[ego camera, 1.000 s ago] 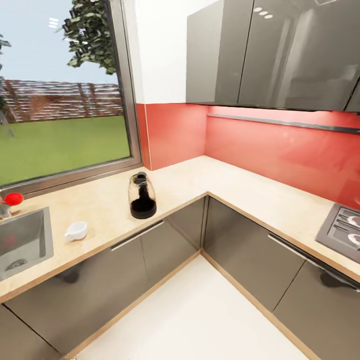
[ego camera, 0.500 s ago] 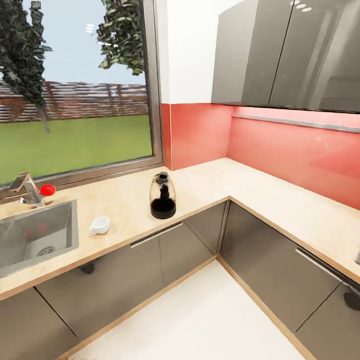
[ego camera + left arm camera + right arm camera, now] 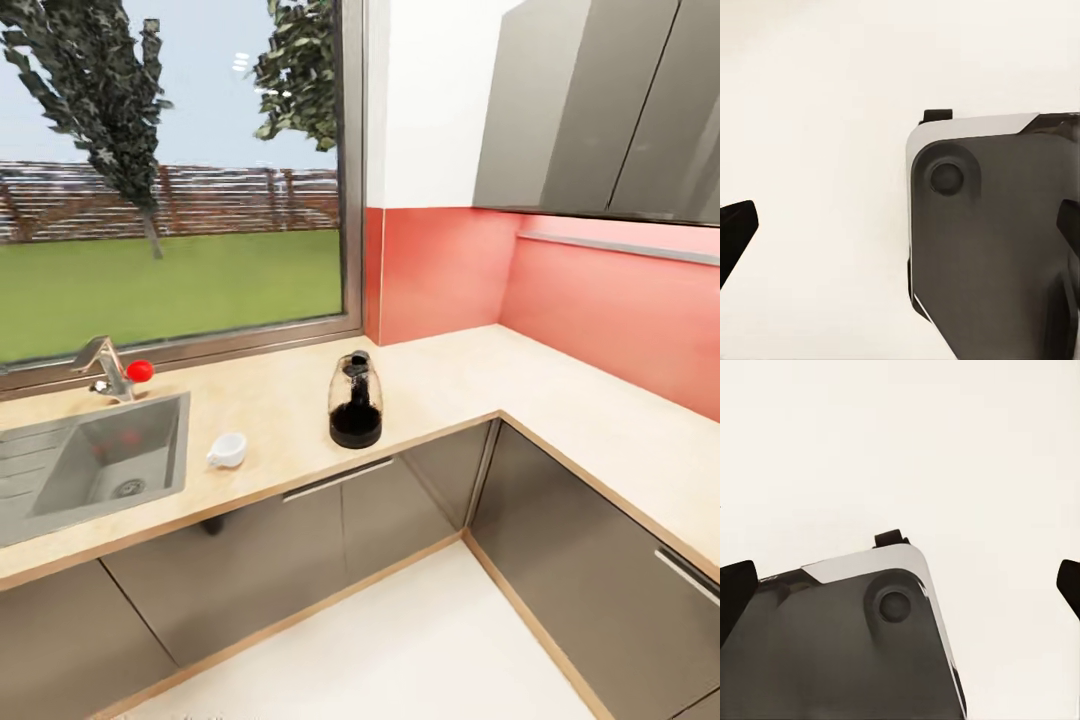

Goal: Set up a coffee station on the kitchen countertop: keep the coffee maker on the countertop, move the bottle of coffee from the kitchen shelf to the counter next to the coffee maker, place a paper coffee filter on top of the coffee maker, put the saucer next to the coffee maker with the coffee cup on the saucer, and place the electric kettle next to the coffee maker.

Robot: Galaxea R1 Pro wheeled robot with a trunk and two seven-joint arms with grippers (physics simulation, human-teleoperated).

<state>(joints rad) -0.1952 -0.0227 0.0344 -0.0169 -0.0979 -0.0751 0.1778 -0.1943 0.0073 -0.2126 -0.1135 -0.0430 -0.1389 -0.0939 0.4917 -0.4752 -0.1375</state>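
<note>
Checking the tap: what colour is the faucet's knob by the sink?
Red, clearest in the head view: the round faucet knob.

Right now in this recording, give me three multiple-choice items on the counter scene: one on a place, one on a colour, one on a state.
1. Where is the coffee cup?
A. on the kitchen countertop, between the sink and the electric kettle
B. inside the sink
C. on the floor

2. What colour is the knob on the faucet?
A. blue
B. red
C. green

3. How does the electric kettle stand?
A. tipped on its side
B. hanging from a cabinet
C. upright on the countertop

Answers:
1 A, the cup rests on the tan slab with the sink on one side and the kettle on the other.
2 B, the head view shows a red ball by the spout.
3 C, its dark base sits flat and its lid points up.
</note>
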